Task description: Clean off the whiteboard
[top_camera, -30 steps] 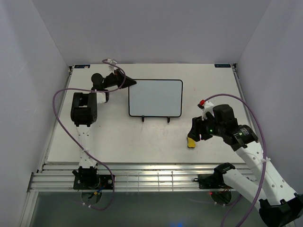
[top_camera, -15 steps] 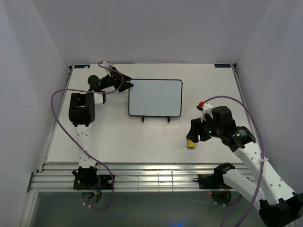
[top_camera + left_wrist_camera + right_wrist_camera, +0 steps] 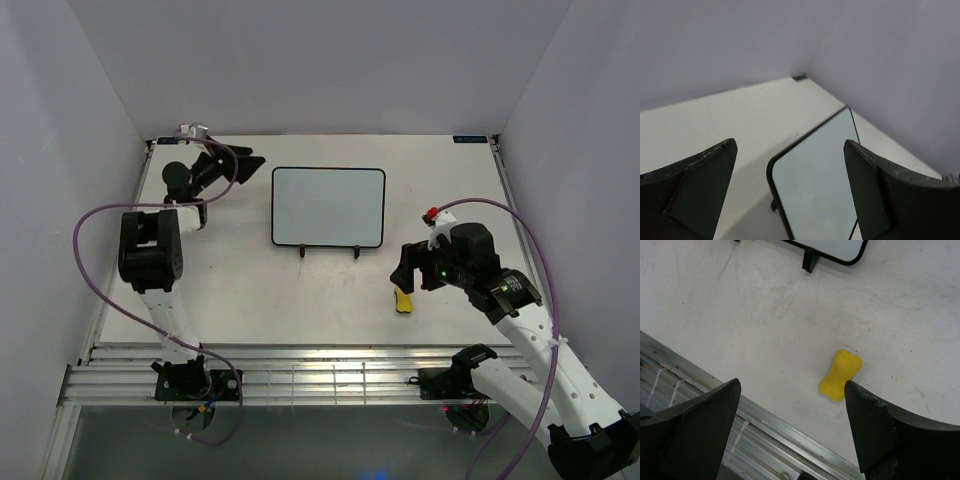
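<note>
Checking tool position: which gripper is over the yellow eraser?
The right gripper, open above the yellow eraser on the table; the left gripper is by the whiteboard.

A white bench (image 3: 250,290) stands between 3 plain walls (image 3: 320,60) of pale grey-violet colour, 1 at the back and 1 at each side. Its surface shows small scuffs. Silver aluminium rails (image 3: 320,375) run along its near edge. The light is soft and even.
</note>
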### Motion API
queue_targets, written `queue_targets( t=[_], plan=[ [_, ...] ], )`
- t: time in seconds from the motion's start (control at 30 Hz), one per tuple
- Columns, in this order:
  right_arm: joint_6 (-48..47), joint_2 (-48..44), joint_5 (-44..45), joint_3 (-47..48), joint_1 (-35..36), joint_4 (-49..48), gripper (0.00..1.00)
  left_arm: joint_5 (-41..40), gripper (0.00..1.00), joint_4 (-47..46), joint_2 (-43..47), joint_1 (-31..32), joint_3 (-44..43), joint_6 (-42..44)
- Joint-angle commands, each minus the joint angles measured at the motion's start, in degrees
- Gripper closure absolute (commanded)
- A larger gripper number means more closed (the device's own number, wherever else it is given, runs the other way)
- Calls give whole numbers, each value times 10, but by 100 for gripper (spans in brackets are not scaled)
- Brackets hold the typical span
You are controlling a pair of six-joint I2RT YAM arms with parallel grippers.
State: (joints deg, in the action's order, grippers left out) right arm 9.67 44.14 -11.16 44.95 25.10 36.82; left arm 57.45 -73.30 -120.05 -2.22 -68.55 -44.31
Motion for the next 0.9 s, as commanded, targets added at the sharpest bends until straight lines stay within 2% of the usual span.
queue_targets(
  t=[0.0, 0.03, 0.07, 0.1, 0.13, 0.17, 0.2, 0.23, 0.27, 0.33, 0.4, 0.53, 0.67, 0.87],
  plan=[
    [33, -7, 74, -1, -1, -52, 10, -157, 2, 90, 156, 6, 65, 47],
    [38, -7, 93, 4, -1, -51, 10, -187, 2, 184, 187, 11, 80, 63],
    [39, -9, 133, 8, -1, -47, 10, -250, 2, 235, 217, 13, 90, 91],
    [40, -11, 151, 18, -2, -47, 10, -274, 2, 289, 246, 13, 102, 107],
    [41, -12, 169, 23, -2, -46, 10, -312, 2, 419, 304, 33, 105, 113],
    [41, -13, 197, 29, -2, -40, 10, -381, 2, 483, 334, 34, 107, 118],
    [41, -17, 206, 39, -2, -36, 10, -415, 2, 545, 365, 34, 112, 129],
    [40, -19, 210, 44, -2, -32, 10, -445, 2, 628, 434, 35, 136, 142],
    [40, -21, 226, 48, -2, -19, 10, -501, 2, 660, 469, 35, 152, 148],
    [36, -31, 261, 56, -2, -5, 10, -530, 2, 757, 550, 37, 181, 179],
    [33, -41, 293, 66, -2, 18, 10, -550, 2, 836, 590, 37, 185, 221],
    [7, -66, 364, 105, -2, 71, 10, -541, 2, 944, 675, 39, 179, 293],
    [-3, -87, 380, 153, -2, 132, 10, -550, 2, 1014, 778, 55, 185, 329],
    [-3, -158, 335, 161, -2, 138, 10, -534, 2, 1080, 877, 78, 217, 352]
  ],
)
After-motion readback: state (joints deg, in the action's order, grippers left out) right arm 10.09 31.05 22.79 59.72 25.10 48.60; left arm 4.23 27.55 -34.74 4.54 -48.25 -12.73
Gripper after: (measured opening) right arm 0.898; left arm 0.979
